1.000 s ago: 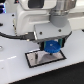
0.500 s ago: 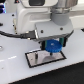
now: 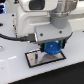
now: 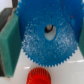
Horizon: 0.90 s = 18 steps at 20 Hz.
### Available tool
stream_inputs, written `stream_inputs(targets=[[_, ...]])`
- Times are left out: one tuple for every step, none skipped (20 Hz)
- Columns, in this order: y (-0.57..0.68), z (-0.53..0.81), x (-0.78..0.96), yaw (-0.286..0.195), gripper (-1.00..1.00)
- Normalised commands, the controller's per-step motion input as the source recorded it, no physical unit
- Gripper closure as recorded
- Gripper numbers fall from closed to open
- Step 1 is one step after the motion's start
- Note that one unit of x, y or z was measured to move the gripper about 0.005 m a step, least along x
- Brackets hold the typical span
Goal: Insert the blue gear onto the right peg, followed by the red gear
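The pincer [image 3: 52, 44] grips the blue gear [image 3: 52, 48] over the grey plate [image 3: 35, 58].

1 blue gear [image 4: 47, 40]; 1 red gear [image 4: 38, 77]; 1 grey plate [image 3: 37, 60]; 1 pincer [image 3: 50, 44].

White table [image 3: 12, 70], grey black-rimmed plate [image 3: 35, 59] lying flat on it, red gear [image 4: 38, 77] nearby
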Motion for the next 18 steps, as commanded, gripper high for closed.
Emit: stream_inputs(targets=[[0.0, -0.15, 0.2, 0.0, 1.0], [-0.03, -0.2, 0.19, 0.0, 1.0], [0.0, -0.19, 0.17, 0.0, 1.0], [0.0, -0.14, 0.17, 0.0, 1.0], [0.0, -0.14, 0.18, 0.0, 1.0], [0.0, -0.13, 0.18, 0.0, 1.0], [0.05, -0.22, 0.12, 0.0, 1.0], [0.04, -0.18, 0.17, 0.0, 1.0], [0.01, -0.16, 0.17, 0.0, 1.0], [0.02, -0.18, 0.16, 0.0, 1.0], [0.03, -0.18, 0.16, 0.0, 1.0], [0.02, -0.19, 0.14, 0.0, 1.0], [0.01, -0.19, 0.12, 0.0, 1.0], [0.02, -0.15, 0.09, 0.0, 1.0], [0.05, -0.07, 0.06, 0.0, 1.0], [0.08, 0.0, 0.03, 0.0, 1.0], [0.09, 0.14, 0.0, 0.0, -1.0], [0.11, 0.13, 0.0, 0.0, -1.0]])
